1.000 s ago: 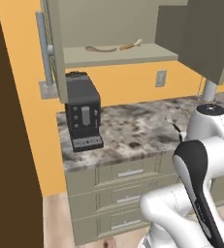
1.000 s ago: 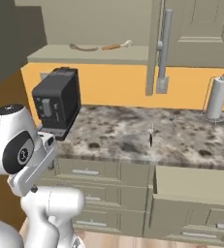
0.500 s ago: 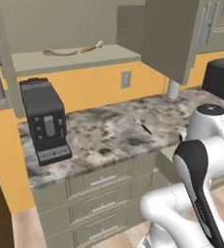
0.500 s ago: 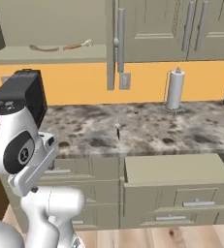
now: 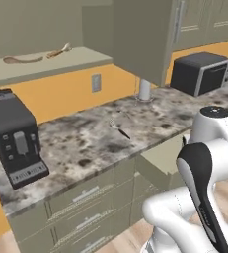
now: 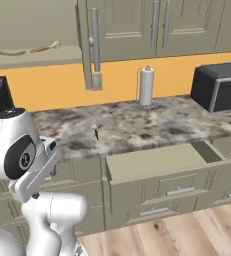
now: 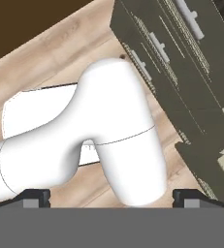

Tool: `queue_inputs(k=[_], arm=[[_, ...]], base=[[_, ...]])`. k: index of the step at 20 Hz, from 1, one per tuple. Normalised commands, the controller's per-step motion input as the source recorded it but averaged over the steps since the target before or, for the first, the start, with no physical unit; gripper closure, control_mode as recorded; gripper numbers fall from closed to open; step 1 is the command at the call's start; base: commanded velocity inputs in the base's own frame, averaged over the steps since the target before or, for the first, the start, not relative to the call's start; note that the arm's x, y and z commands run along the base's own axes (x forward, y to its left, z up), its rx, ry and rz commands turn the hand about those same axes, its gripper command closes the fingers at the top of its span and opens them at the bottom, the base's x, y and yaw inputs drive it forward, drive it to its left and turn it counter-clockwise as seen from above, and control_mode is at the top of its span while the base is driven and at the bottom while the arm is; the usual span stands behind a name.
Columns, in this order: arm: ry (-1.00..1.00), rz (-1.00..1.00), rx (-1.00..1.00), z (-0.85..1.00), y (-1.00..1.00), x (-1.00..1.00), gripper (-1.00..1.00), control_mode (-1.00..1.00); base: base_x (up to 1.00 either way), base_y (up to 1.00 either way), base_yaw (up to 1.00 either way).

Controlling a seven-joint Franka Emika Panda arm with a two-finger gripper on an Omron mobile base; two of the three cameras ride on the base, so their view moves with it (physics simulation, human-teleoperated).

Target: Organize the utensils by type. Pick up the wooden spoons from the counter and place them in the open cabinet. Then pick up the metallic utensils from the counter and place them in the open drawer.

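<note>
- Two slim wooden spoons – one darker brown [image 5: 21, 60], one orange-brown with a pale cream bowl [image 5: 59, 50] – lying end to end on the plain shelf of the olive-beige wall cabinet [image 5: 46, 64], towards its back; seen again on that shelf in the right base view [image 6: 9, 51], [image 6: 46, 48].
- Judged from that: wooden half of the sorting done.
- One small fork with silver tines and a dark handle [image 5: 120, 129] lying on the long mottled stone counter [image 5: 81, 143], about mid-depth and near the middle of the visible stretch, above the left corner of the drawer; same fork in the right base view [image 6: 95, 131].
- No grey metal spoon made out anywhere on the counter – too small to tell, or already put away.
- Wide shallow olive-beige drawer [image 6: 157, 161] pulled out under the counter's front edge, plain beige inside; nothing discernible in it from this angle.
- Left to do, by the look of it: at least the fork into that drawer.
- Two-finger gripper [image 7: 111, 196] with dark tips spread wide apart, holding nothing, pointed down at the wooden floor [image 7: 50, 53] beside the stacked drawer fronts.
- Further out on the counter: black coffee machine [image 5: 14, 138] at the left end, white paper-towel roll [image 6: 146, 86] against the back wall, black toaster oven [image 6: 219, 86] towards the right end.
</note>
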Motion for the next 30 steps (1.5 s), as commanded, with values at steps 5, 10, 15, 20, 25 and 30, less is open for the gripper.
queue_inputs(k=[5,10,15,20,25,30], arm=[[0.0,0.0,0.0,0.0,0.0,0.0,-1.0,1.0],[0.0,0.0,0.0,0.0,0.0,0.0,-1.0,1.0],[0.0,0.0,0.0,0.0,0.0,0.0,-1.0,1.0],[0.0,0.0,0.0,0.0,0.0,0.0,-1.0,1.0],[0.0,0.0,0.0,0.0,0.0,0.0,-1.0,1.0],[0.0,0.0,0.0,0.0,0.0,0.0,-1.0,1.0]], base=[[-0.02,-0.4,-0.39],[-0.03,-0.58,-0.25],[-0.1,-0.79,-0.11],[0.03,-0.63,0.03],[0.29,-0.37,0.16],[0.24,-0.32,0.24]])
